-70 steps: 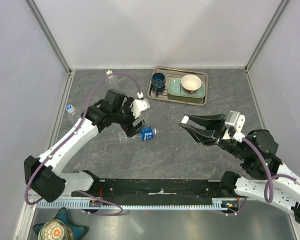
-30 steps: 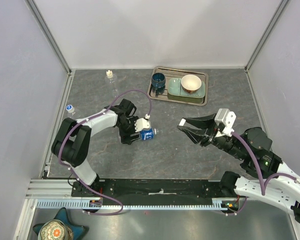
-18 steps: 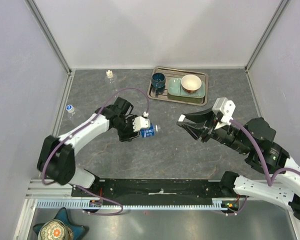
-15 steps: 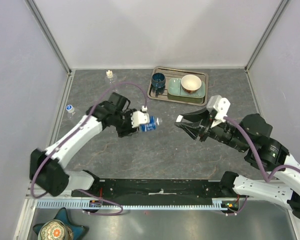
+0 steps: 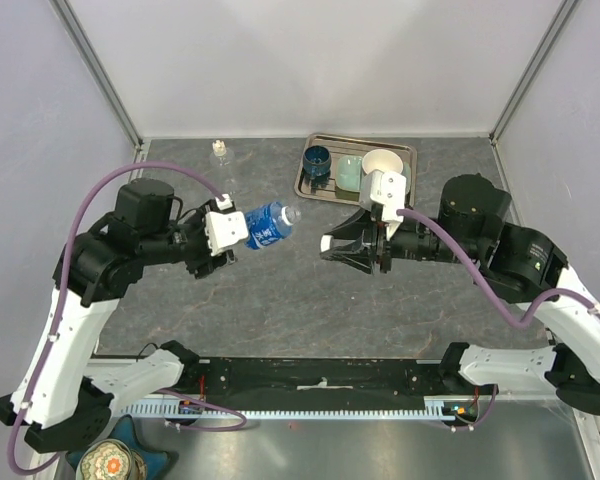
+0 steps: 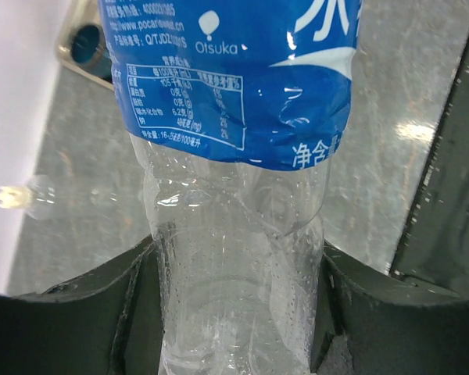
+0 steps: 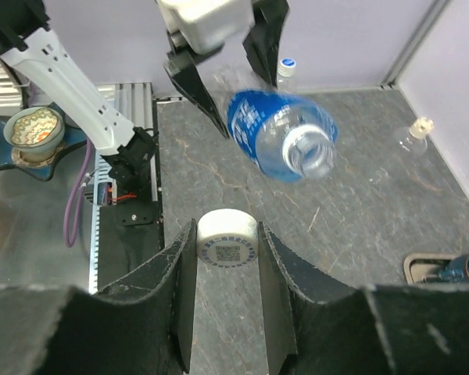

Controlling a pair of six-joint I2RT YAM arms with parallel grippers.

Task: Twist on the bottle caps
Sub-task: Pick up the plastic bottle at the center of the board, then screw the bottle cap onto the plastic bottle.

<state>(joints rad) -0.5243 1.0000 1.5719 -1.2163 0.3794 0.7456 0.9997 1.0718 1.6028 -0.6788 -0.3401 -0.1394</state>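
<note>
Lifted bottle (image 5: pixel 263 225) now faces the cap (image 7: pixel 227 238) across a clear gap.

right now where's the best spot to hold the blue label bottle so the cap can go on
Grip the blue-label bottle low on its clear body, from the base end, as the left gripper does. It is held roughly level, open neck toward the cap in the right gripper, so that hold leaves the neck free.
</note>
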